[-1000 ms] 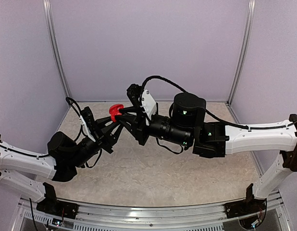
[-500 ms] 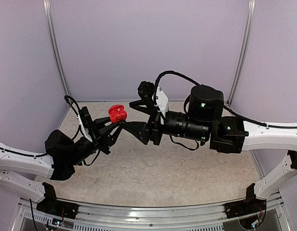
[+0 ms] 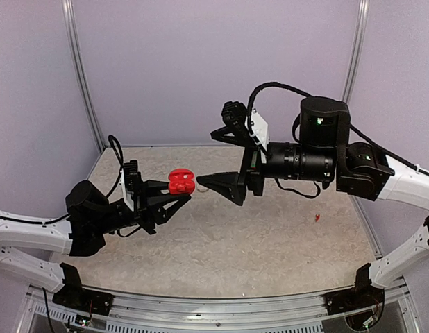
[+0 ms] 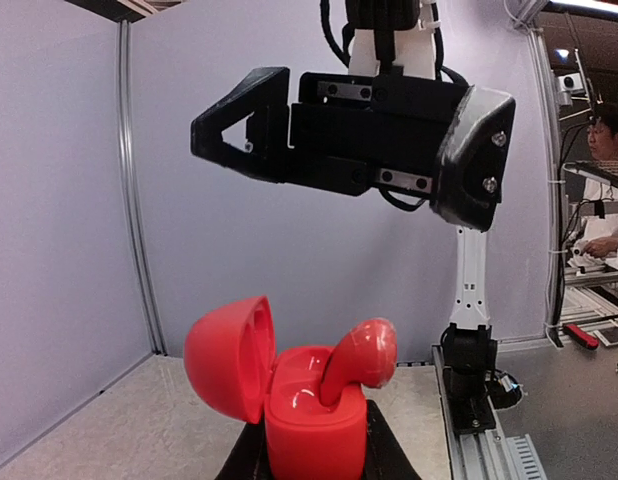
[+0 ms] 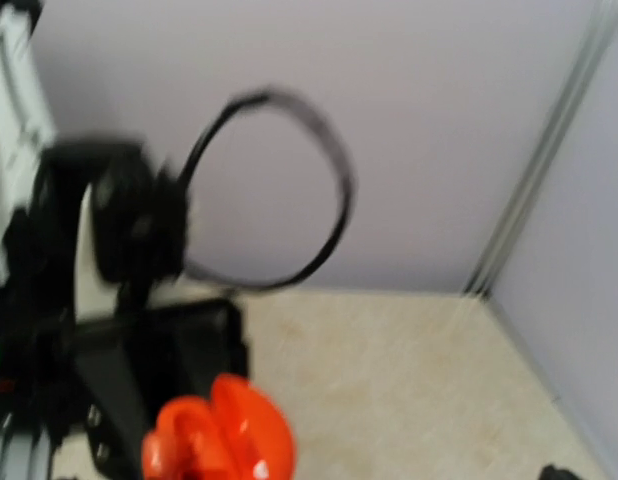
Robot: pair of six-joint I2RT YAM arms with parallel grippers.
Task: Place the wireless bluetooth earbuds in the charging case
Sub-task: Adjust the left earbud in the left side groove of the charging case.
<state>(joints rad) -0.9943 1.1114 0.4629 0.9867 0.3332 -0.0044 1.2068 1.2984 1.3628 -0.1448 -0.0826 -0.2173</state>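
Pale lilac walls [image 3: 200, 62], silver corner posts [image 3: 82, 76], beige speckled tabletop [image 3: 270, 243], soft even light

We see a beige speckled table [image 3: 221, 257] enclosed by pale lilac walls [image 3: 214, 62] with metal corner posts [image 3: 83, 76]. A person [image 4: 601, 130] appears outside the enclosure.

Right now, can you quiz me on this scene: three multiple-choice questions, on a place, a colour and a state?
1. Where is the charging case? A. on the table B. between the left fingers C. between the right fingers
2. What colour is it? A. white B. black C. red
3. Its lid is: A. open B. shut C. missing
Answers: 1 B: they clamp its base. 2 C: red in every view. 3 A: swung back, an earbud standing inside.
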